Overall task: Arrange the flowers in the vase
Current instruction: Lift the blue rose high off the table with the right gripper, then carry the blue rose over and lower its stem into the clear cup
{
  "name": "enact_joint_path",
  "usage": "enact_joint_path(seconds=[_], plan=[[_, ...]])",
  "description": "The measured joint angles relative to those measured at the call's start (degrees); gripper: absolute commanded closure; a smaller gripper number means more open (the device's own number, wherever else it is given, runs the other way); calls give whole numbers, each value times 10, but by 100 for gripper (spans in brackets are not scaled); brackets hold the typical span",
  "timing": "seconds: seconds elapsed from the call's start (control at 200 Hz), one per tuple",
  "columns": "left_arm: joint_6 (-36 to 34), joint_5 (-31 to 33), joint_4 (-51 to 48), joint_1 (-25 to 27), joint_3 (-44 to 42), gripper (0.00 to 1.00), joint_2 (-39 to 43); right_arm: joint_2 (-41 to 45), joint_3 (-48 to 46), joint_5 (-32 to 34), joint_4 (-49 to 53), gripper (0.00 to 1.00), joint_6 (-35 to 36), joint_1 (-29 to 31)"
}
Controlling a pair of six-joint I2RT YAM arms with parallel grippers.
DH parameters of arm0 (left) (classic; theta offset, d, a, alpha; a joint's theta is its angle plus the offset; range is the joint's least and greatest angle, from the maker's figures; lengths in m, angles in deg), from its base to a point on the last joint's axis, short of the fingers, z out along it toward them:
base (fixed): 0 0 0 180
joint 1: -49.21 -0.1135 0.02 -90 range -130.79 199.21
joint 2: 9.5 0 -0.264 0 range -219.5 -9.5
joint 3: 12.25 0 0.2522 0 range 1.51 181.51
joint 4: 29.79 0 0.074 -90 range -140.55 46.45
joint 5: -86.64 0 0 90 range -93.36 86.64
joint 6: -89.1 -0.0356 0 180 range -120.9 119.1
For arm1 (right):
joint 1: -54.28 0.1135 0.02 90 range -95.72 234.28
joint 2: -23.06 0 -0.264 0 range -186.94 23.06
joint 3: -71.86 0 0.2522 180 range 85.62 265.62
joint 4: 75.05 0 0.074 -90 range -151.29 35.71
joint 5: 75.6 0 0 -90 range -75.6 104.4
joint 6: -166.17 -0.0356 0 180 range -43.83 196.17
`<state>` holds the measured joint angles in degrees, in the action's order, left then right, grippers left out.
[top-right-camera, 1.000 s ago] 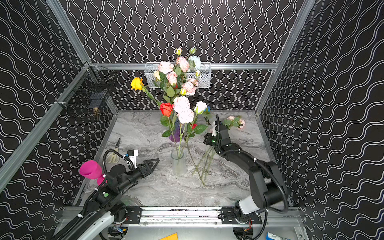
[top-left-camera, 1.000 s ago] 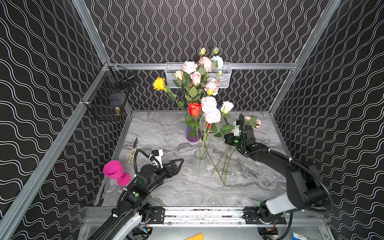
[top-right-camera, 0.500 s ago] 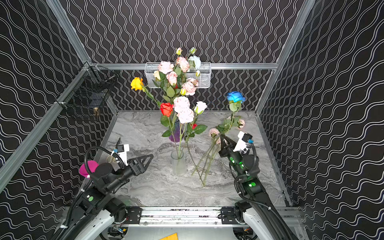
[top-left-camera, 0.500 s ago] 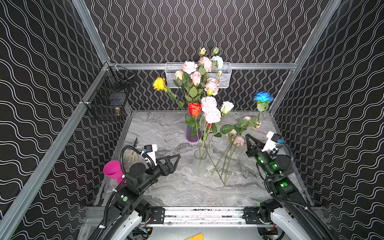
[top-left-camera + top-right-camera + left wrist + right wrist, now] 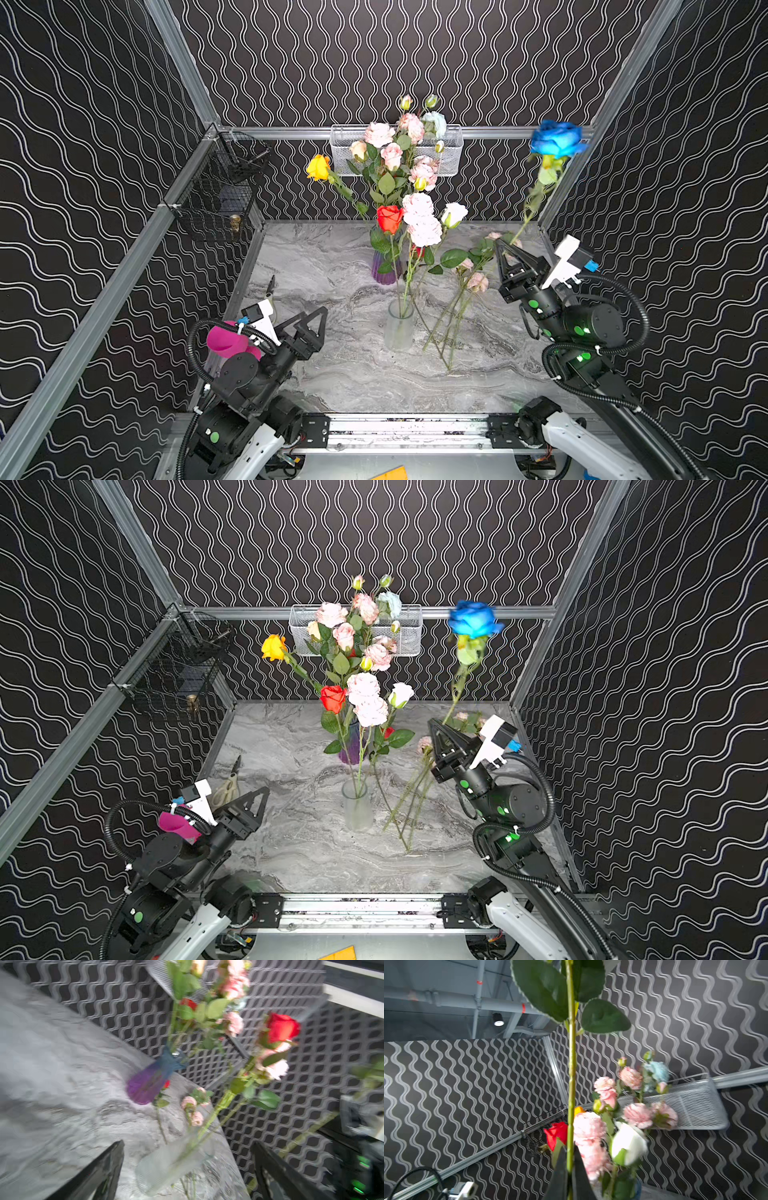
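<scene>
Blue rose stem clamped between right fingers, head cut off in wrist view; left fingers apart, view blurred.

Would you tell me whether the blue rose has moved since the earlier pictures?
Yes. The blue rose, held by the right gripper, has risen from below the wire basket to level with it.

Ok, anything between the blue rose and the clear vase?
Between blue rose and vase: the vase's white rose and leaves lean out that side, above its mouth; loose stems lie on the table there.
</scene>
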<state>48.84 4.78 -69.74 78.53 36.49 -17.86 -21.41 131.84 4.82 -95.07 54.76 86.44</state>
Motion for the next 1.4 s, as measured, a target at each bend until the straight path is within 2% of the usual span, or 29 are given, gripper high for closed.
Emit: enact_joint_path(seconds=[0.12, 0.265, 0.606, 0.961, 1.056, 1.131, 1.251, 1.396], plan=[[15, 50, -40, 0, 32, 2, -24, -66, 60, 33, -12, 100, 60, 71], [17, 66, -55, 0, 58, 2, -51, -138, 111, 68, -29, 100, 134, 131], [7, 61, -56, 0, 57, 2, -47, -257, 168, 100, -70, 100, 225, 158], [-7, 61, -50, 0, 36, 2, -47, -264, 87, 123, -79, 100, 223, 176], [-6, 55, -43, 0, 25, 2, -53, -260, 68, 131, -72, 93, 223, 180], [-6, 47, -37, 0, 13, 2, -56, -257, 58, 139, -69, 79, 221, 180], [-4, 39, -30, 0, 0, 2, -59, -244, 42, 149, -63, 75, 220, 182], [-1, 33, -18, 0, -3, 2, -68, -226, 26, 151, -64, 74, 218, 184]])
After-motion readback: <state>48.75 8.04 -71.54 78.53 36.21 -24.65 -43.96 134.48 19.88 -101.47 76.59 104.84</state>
